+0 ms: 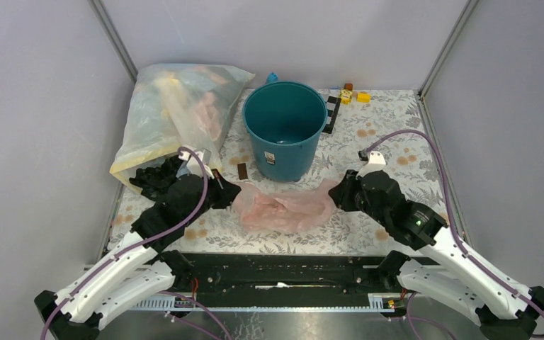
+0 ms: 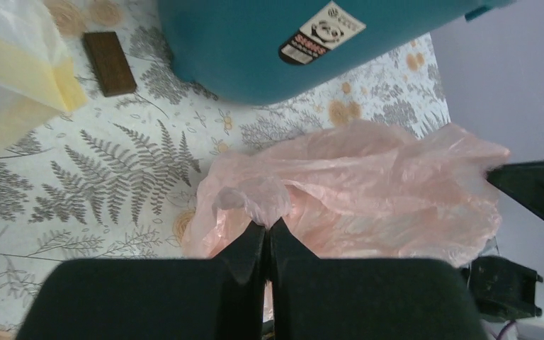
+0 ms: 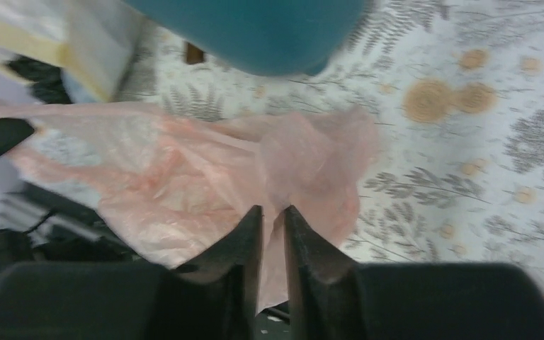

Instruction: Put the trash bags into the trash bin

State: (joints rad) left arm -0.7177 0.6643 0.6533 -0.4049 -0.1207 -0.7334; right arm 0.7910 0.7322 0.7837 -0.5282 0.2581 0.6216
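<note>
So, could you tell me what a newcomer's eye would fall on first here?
A crumpled pink trash bag hangs above the table, pinched at its ends by the left gripper and right gripper. Just behind it stands the teal trash bin; a large stuffed clear bag lies far left.

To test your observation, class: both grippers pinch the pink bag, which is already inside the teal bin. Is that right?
No. The left gripper and right gripper pinch the pink bag, but the top external view shows it outside the teal bin, in front of it.
</note>
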